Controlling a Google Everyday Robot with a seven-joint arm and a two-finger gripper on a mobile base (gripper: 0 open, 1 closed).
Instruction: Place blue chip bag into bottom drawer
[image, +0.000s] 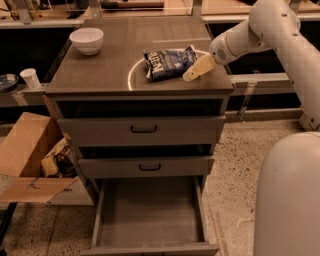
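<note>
The blue chip bag (169, 62) lies flat on the cabinet top, right of centre and toward the front edge. The gripper (190, 75) hovers low just beside the bag's right end, near the right edge; whether it is open or closed cannot be told. The bottom drawer (150, 220) stands pulled out.

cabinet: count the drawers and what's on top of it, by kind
bowl: 1
chip bag: 1
drawers: 3 (top drawer, middle drawer, bottom drawer)
total: 5
The hand is by the chip bag's right end.
</note>
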